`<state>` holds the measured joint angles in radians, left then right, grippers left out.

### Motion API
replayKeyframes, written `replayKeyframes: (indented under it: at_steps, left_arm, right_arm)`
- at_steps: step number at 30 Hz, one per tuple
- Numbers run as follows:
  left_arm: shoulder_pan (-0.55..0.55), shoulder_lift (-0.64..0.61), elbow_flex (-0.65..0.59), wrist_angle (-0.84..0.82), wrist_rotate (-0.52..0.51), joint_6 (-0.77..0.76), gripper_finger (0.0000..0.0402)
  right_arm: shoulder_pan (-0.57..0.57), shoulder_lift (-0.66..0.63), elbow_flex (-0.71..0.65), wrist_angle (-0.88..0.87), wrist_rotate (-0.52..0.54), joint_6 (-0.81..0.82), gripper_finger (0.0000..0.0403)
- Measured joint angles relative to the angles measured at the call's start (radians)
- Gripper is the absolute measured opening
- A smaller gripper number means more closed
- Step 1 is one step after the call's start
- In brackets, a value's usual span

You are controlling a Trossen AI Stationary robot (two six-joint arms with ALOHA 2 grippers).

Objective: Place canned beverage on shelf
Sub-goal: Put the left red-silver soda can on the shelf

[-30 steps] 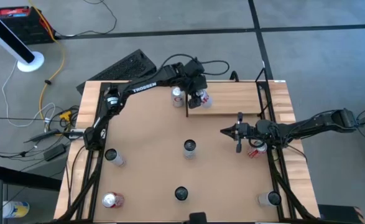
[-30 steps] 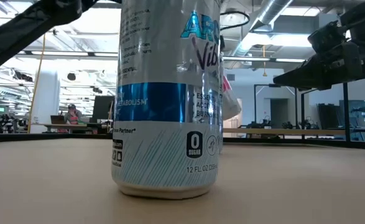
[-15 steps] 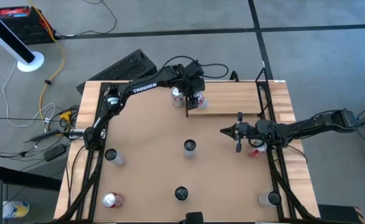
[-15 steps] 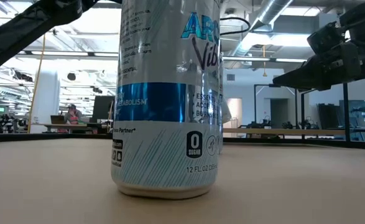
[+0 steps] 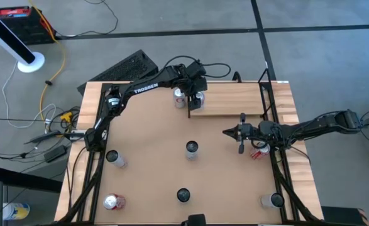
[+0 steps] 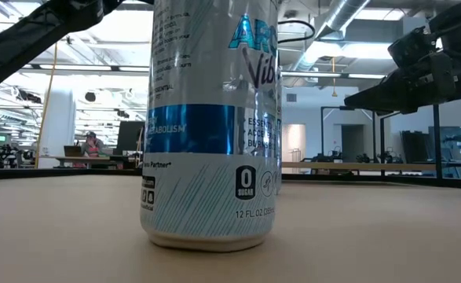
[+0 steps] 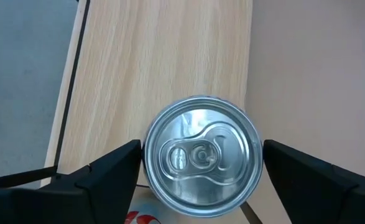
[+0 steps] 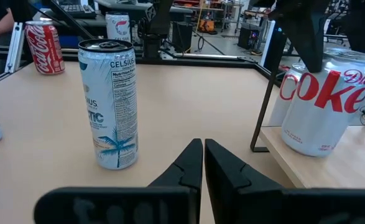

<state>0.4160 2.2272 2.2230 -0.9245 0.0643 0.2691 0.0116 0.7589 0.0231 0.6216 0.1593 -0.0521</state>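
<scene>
Tabletop with shelf (image 5: 234,99) at its far edge. Item: can (image 7: 202,155), upright, long axis vertical, standing on the shelf's left end. Left gripper (image 7: 201,163) directly above it, fingers (image 7: 107,171) spread wide, clear either side. Right gripper (image 8: 203,163) closed, empty, waiting near shelf's front.

1. High view: overhead, facing straight down; takes in the whole smooth tan tabletop (image 5: 153,169), both arms and grey floor.
2. Low view: table height, level across the top into the room; very close to a tall white-and-blue drink can (image 6: 213,126).
3. Left wrist view: straight down, close above a silver can lid (image 7: 201,154) and the light-wood grained shelf plank (image 7: 163,56).
4. Right wrist view: low, level across the table; shares with the left wrist view the shelf (image 8: 328,168) and its can.
</scene>
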Motion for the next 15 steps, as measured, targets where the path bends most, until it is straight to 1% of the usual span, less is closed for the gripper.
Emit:
replayKeyframes:
  at_steps: [7, 11, 15]
  left_arm:
    - [0.0, 0.0, 0.0, 0.008, 0.0, 0.0, 0.0314]
    - [-0.001, 0.0, 0.001, 0.04, 0.005, -0.001, 0.0314]
    - [-0.001, 0.0, 0.031, 0.043, 0.01, -0.001, 0.0314]
  right_arm:
    - [0.0, 0.0, 0.0, 0.0, 0.0, 0.0, 0.0042]
    - [0.0, 0.0, 0.0, 0.004, 0.0, 0.0, 0.0042]
    - [0.0, 0.0, 0.0, 0.03, 0.0, 0.0, 0.0042]
